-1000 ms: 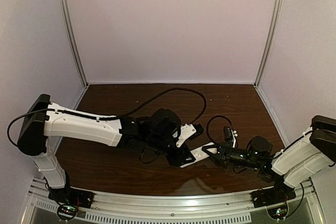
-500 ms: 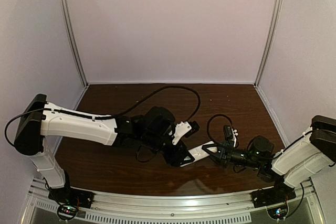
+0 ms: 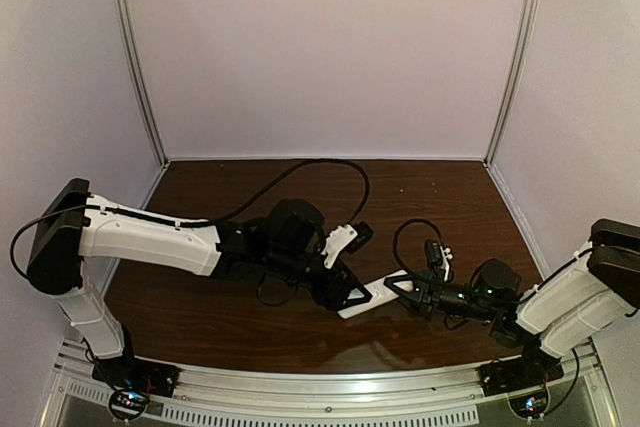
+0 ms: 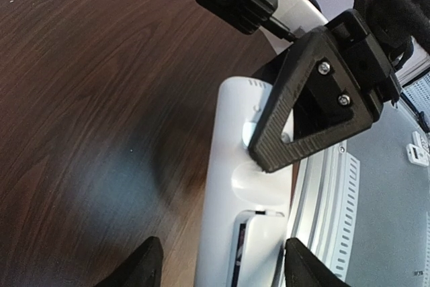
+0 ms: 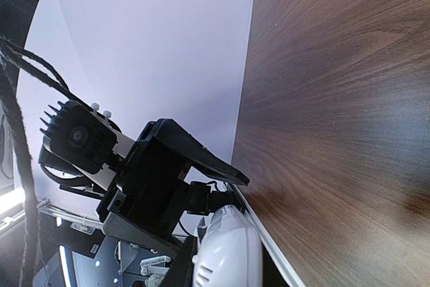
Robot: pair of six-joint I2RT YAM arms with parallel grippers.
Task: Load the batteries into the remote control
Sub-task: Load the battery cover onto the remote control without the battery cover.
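- left arm stretches low across the table [image 3: 200, 322] to the right; left gripper [image 3: 350, 295] has its fingers spread, straddling the remote control [image 3: 372, 298] without clamping it.
- right arm reaches leftward, its wrist low; right gripper [image 3: 400, 289] is clenched on the remote's far-right end.
- the remote lies near the table's middle, long axis diagonal from near-left to far-right, back side up.

Left arm reaches toward three o'clock, its claw [image 4: 222, 270] spread wide; right arm stretches toward nine, claw [image 3: 403, 292] pinching the remote control [image 4: 225, 166].
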